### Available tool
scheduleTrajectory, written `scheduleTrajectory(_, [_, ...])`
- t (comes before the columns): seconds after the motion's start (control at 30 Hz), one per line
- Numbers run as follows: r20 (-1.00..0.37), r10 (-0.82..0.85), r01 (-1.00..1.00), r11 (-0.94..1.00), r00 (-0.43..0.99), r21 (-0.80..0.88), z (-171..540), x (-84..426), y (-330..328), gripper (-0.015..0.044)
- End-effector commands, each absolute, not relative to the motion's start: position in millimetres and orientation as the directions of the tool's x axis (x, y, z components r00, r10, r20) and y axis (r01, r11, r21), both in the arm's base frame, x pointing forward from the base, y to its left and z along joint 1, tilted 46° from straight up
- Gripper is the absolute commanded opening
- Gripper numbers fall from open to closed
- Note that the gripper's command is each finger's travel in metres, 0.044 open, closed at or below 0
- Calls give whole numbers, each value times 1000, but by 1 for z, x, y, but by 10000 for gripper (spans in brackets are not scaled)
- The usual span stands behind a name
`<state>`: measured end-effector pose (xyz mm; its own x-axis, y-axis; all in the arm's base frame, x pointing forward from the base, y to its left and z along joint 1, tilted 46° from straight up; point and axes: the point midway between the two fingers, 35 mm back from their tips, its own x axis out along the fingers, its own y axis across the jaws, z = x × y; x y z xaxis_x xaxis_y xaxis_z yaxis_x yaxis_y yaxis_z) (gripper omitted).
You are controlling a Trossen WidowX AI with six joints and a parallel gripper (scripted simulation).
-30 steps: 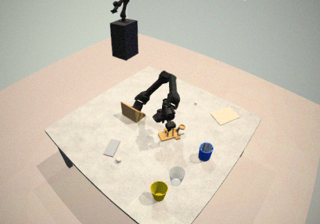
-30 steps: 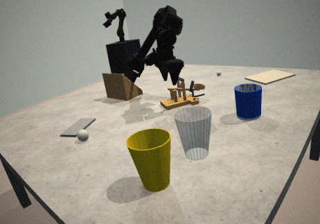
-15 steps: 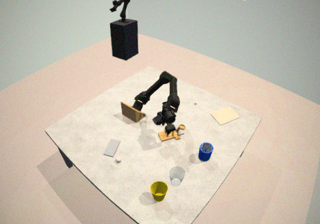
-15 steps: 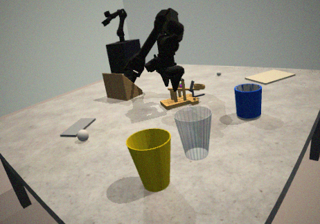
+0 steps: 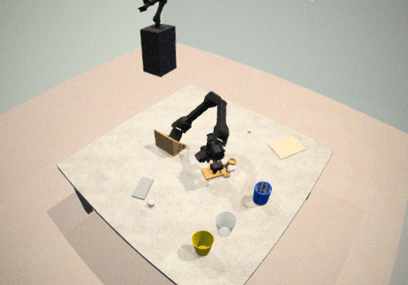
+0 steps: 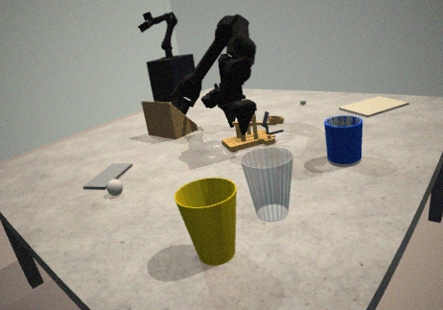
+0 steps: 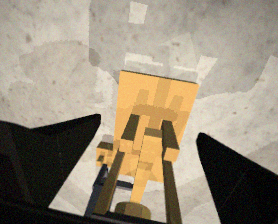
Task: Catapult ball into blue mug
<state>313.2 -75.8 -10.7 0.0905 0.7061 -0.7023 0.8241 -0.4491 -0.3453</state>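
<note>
The wooden catapult [image 5: 208,174] [image 6: 232,144] [image 7: 157,86] sits mid-table; its arm's round cup [image 5: 232,161] [image 6: 275,120] [image 7: 132,210] is at the end toward the mug's side. What the cup holds does not show clearly. My gripper [image 5: 215,168] [image 6: 238,131] [image 7: 148,127] is open and empty, pointing down low over the catapult, one finger on each side of its uprights in the wrist view. The blue mug [image 5: 261,195] [image 6: 343,143] stands upright to the right. A white ball [image 5: 151,204] [image 6: 114,187] lies near the front left; a small grey ball [image 5: 248,131] [image 6: 302,102] lies farther back.
A clear cup [image 5: 225,226] [image 6: 270,187] and a yellow cup [image 5: 203,243] [image 6: 211,228] stand at the front. A grey plate [image 5: 142,188] [image 6: 109,176] lies left, a cream board [image 5: 287,147] [image 6: 374,106] back right. A wooden wedge [image 5: 165,143] [image 6: 160,120] stands near my arm's base.
</note>
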Motion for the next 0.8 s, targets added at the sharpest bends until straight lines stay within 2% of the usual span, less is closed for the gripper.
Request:
scheduleTrajectory(0.0, [-697, 711, 822, -449, 91, -351, -16, 313, -69, 440])
scheduleTrajectory(0.27, [-696, 712, 822, -448, 91, -352, -21, 313, -62, 440])
scheduleTrajectory(0.63, [-701, 708, 824, -447, 89, -347, -19, 314, -65, 151])
scheduleTrajectory(0.77, [-701, 708, 824, -447, 89, -347, -19, 314, -65, 125])
